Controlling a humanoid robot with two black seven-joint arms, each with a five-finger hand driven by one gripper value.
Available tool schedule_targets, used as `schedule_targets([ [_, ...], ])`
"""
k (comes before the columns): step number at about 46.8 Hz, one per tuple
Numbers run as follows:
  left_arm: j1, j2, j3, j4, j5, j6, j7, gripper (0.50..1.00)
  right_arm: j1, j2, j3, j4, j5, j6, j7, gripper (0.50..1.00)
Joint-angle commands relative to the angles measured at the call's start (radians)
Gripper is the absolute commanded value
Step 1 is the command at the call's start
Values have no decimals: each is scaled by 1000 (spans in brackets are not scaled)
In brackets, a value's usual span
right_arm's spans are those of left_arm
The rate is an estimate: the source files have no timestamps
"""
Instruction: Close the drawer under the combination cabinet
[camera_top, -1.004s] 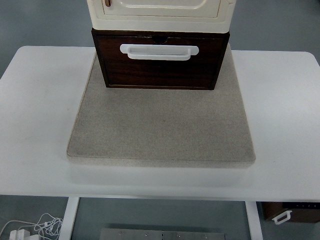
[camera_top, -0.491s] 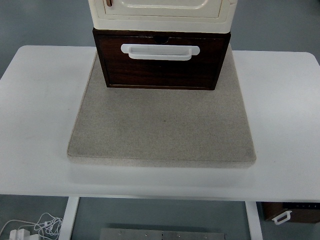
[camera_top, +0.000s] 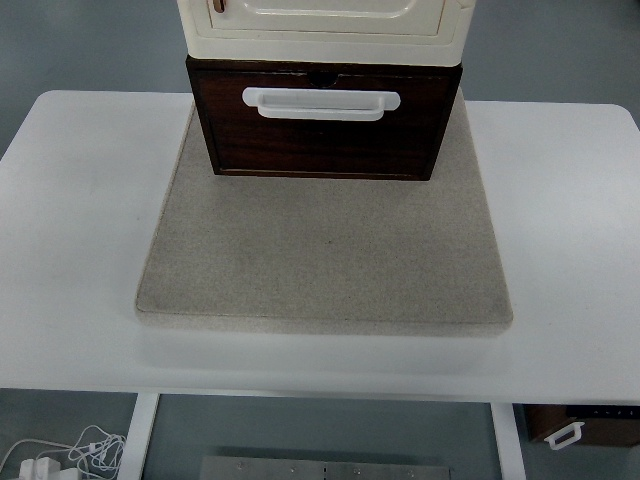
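Observation:
A dark brown wooden drawer (camera_top: 322, 135) with a white handle (camera_top: 320, 104) sits at the bottom of a cream cabinet (camera_top: 322, 25) at the table's far middle. The drawer front stands out a little past the cabinet's cream body, with a thin dark strip of its top edge showing. The cabinet stands on the far end of a beige mat (camera_top: 324, 235). Neither robot arm nor hand shows in the head view.
The white table (camera_top: 80, 220) spreads to both sides of the mat. On the floor below lie a white cable (camera_top: 70, 455) at the left and a second brown drawer with a white handle (camera_top: 580, 428) at the right.
The view has shifted slightly: the cabinet and drawer sit a few pixels lower and to the right than one second ago. Nothing else in view has moved.

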Motion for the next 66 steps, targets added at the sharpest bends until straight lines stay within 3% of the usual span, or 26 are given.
schedule_targets([
  [1, 28, -23, 0, 0, -1, -2, 0, 1000, 0, 0, 0, -1, 0, 0, 0, 952],
  [16, 140, -102, 1, -6, 2, -28, -64, 1000, -1, 0, 2, 1, 6, 1, 0, 952],
  [25, 203, -152, 29, -4, 2, -117, -165, 1000, -1, 0, 6, 1, 8, 1, 0, 952],
  [35, 227, -192, 67, -1, -12, -137, -279, 1000, -1, 0, 9, 1, 8, 1, 0, 952],
  [43, 235, -204, 67, 0, -40, -238, -342, 1000, -1, 0, 9, 1, 8, 1, 0, 952],
  [55, 243, -221, 67, 3, -104, -258, -348, 1000, -1, 0, 9, 1, 8, 4, 0, 952],
  [66, 241, -272, 72, 52, -150, -181, -330, 1000, -1, 0, 8, 1, 8, 6, 0, 952],
])
